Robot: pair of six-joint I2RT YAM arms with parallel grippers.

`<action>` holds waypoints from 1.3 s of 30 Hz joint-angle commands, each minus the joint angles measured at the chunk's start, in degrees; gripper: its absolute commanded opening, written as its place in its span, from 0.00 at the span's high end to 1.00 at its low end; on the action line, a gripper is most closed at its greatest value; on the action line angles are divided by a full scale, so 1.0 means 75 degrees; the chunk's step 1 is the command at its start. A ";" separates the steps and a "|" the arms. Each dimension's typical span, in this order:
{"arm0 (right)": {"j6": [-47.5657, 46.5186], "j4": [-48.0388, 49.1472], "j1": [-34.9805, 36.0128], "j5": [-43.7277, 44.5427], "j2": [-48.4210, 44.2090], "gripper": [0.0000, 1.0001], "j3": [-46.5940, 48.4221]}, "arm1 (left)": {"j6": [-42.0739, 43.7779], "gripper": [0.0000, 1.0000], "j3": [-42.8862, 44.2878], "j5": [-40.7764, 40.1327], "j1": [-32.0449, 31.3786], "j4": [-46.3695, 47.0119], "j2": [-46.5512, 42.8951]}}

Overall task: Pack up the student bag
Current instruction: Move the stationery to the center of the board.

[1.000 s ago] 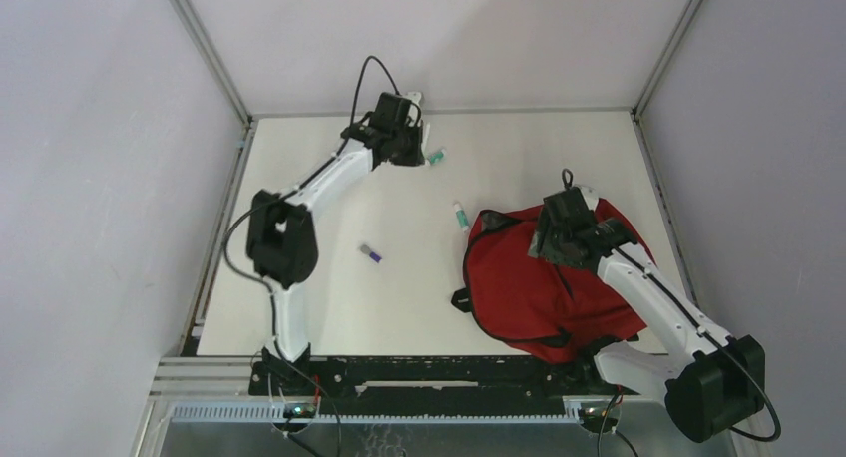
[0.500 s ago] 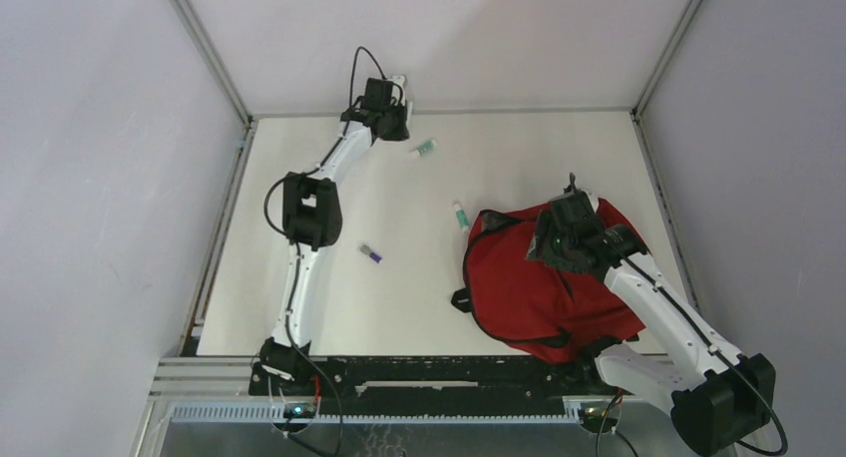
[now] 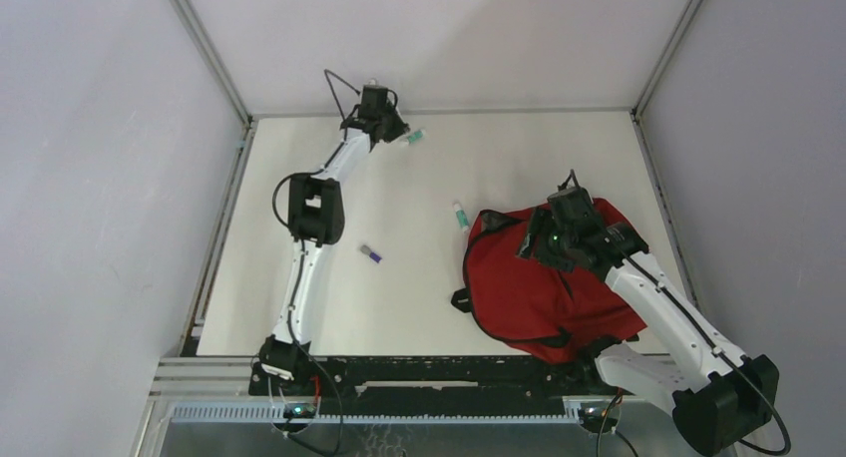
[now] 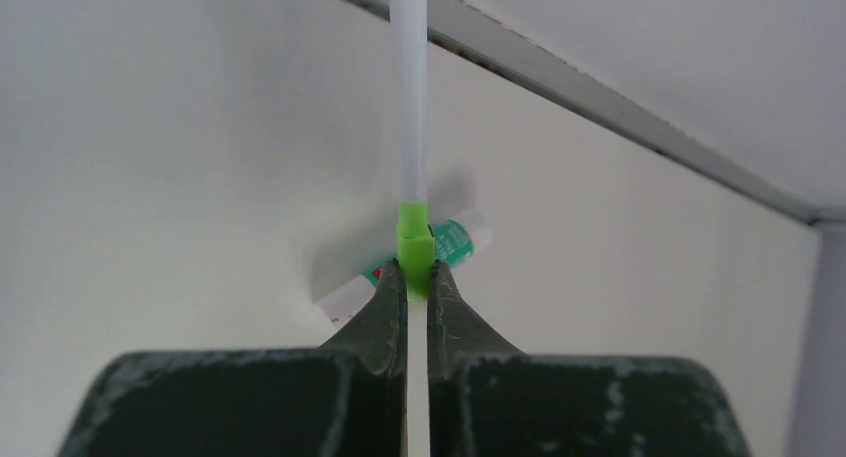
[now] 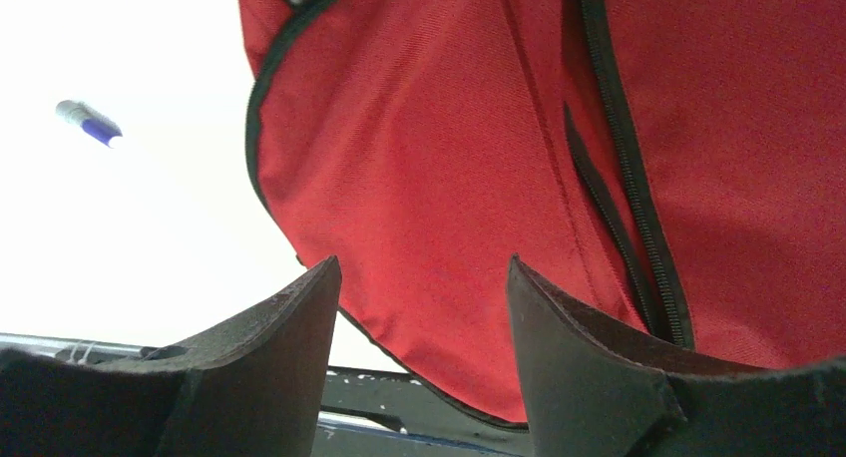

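The student bag [image 3: 544,292], red with black trim, lies at the right of the table and fills the right wrist view [image 5: 479,148]. My right gripper [image 3: 537,245] hovers over its upper part, jaws open and empty [image 5: 419,267]. My left gripper [image 3: 396,128] reaches to the far back edge of the table. It is shut [image 4: 416,272] on a thin white stick with a green band [image 4: 414,239]. A small white tube with a teal label [image 4: 454,245] lies on the table just beyond the fingertips; it also shows in the top view [image 3: 414,137].
A second small teal-and-white tube [image 3: 460,215] lies by the bag's upper left corner. A small blue and grey marker [image 3: 370,253] lies mid-table and shows in the right wrist view [image 5: 88,123]. The back wall rail [image 4: 619,118] is close to my left gripper.
My left arm has stretched farther toward the back wall. The teal-labelled tube has shifted up and left with it. My right gripper has shifted slightly over the bag.
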 commanded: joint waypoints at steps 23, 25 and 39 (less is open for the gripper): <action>-0.0364 0.1697 -0.1116 0.0035 0.1198 0.23 0.0988 | -0.2214 1.00 -0.2417 0.2265 0.0182 0.2736 -0.0869; -0.0737 0.2683 -0.2046 0.0055 0.2216 0.18 0.1592 | -0.2035 1.00 -0.3085 0.2275 0.0108 0.2916 -0.1565; -0.1353 0.1587 -0.4067 -0.1178 1.1472 0.00 1.0615 | -0.1295 1.00 -0.7814 0.2312 -0.0837 0.3718 -0.5850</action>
